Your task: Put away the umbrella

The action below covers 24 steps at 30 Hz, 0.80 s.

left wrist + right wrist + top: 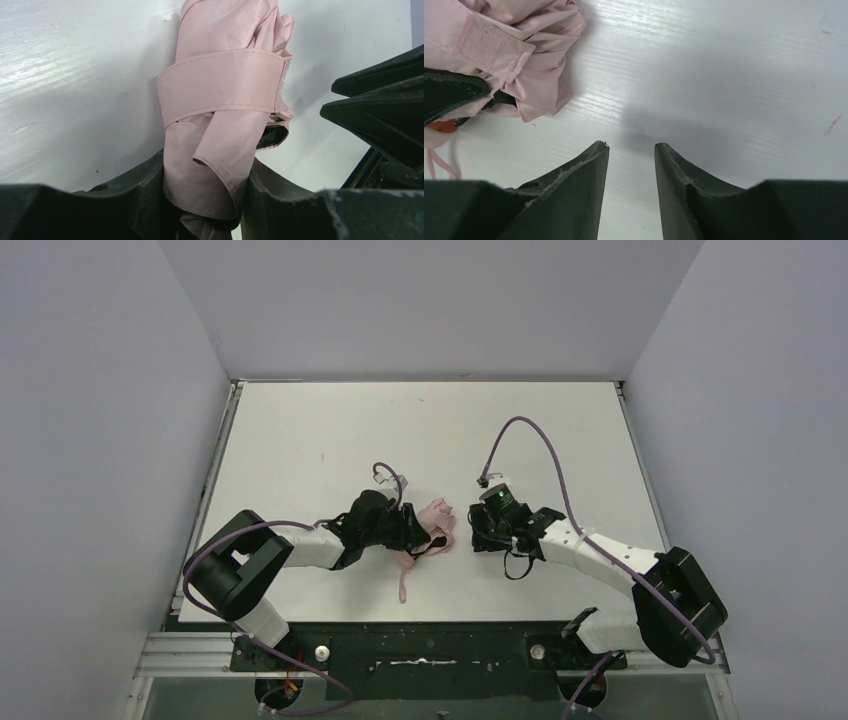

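Note:
The pale pink umbrella [432,523] lies folded on the white table [300,440] near the middle front, its pink strap trailing toward the near edge. My left gripper [415,530] is shut on the umbrella; in the left wrist view the pink fabric [220,100] with its wrap band sits squeezed between the two fingers [145,200]. My right gripper [478,525] is open and empty just right of the umbrella; in the right wrist view its fingertips [599,155] frame bare table, with the umbrella [524,55] at upper left.
Grey walls enclose the table on three sides. The right gripper's dark body [385,110] shows at the right of the left wrist view. A purple cable [540,440] loops above the right arm.

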Motion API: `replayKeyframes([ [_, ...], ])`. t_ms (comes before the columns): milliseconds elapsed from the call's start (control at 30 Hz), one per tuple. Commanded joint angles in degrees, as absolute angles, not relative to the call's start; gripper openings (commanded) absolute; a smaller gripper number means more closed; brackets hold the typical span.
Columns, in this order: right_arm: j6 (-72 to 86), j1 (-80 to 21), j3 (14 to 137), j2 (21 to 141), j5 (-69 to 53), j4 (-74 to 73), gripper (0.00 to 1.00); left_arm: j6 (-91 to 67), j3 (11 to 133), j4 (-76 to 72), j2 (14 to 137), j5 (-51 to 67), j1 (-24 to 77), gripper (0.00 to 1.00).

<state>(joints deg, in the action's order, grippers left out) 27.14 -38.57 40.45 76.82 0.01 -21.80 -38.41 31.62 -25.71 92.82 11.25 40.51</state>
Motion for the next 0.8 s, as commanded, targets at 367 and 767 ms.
replayKeyframes([
  [367, 46.0, -43.3, 44.0, 84.7, 9.8, -15.7, 0.34, -37.0, 29.1, -20.8, 94.5, 6.8, 40.2, 0.0],
  [767, 46.8, -45.4, 46.6, 89.4, 7.3, -13.5, 0.4, -37.1, 28.4, -21.6, 94.1, 7.2, 40.3, 0.0],
])
